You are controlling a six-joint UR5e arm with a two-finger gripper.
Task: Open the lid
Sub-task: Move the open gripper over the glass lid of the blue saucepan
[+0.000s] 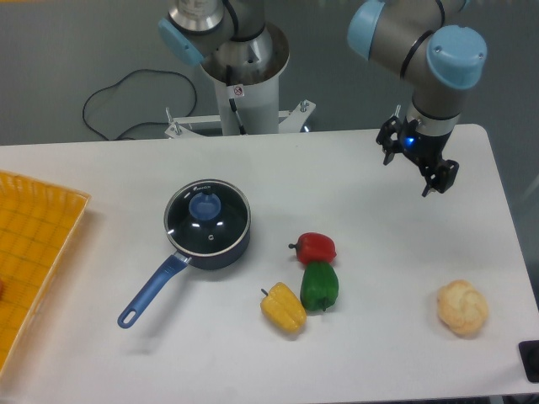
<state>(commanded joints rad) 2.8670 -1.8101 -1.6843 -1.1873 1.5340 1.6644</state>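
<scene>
While lid (pixel 206 215) sits closed, gripper (pixel 409 172) partly unclear.

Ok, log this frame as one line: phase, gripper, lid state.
phase: approach not begun | gripper: open, empty, far right of saucepan | lid: closed on saucepan, untouched

Dark blue saucepan (pixel 221 246), clear lid (pixel 207 217) with blue knob; red (pixel 316 247), green (pixel 319 285), yellow peppers (pixel 284 307); orange grid-patterned tray (pixel 34 252); white table (pixel 379 337).

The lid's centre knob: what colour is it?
Blue, on the clear glass lid; the fixed camera view shows it clearly.
</scene>
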